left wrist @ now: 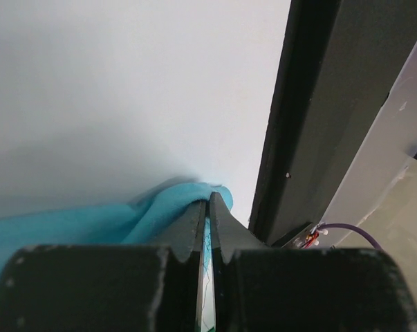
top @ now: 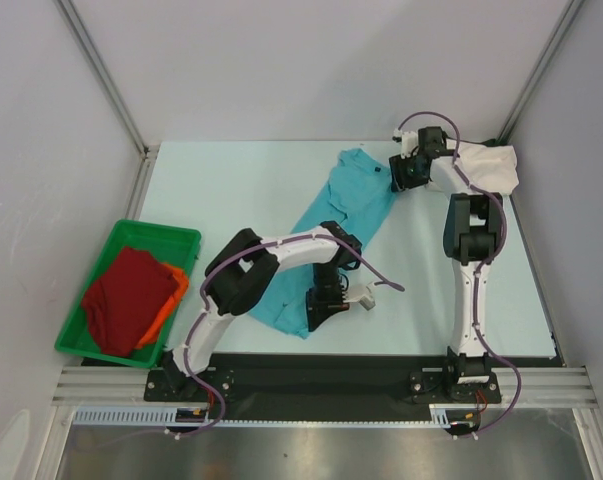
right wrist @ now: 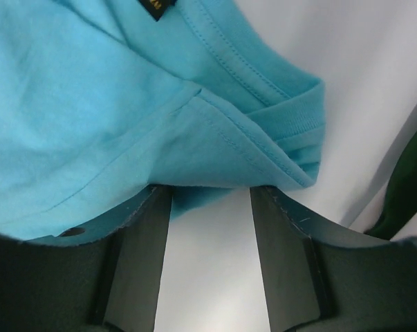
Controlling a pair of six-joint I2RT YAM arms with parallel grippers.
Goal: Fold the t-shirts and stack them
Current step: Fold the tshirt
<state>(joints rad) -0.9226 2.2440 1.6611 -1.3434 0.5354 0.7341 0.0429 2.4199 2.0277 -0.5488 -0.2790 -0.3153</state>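
My left arm doubles back at the elbow near the bench's near edge. My left gripper is pinched tight on a fold of the turquoise short-sleeved cloth t-shirt. The shirt lies as a diagonal strip from the far edge toward the near edge. My right arm reaches to the far edge, and my right gripper is part open at the shirt's far end.

My left tool can pass over the open table between the green bin at the left edge and the turquoise shirt. The cream shirt blocks the far right corner.
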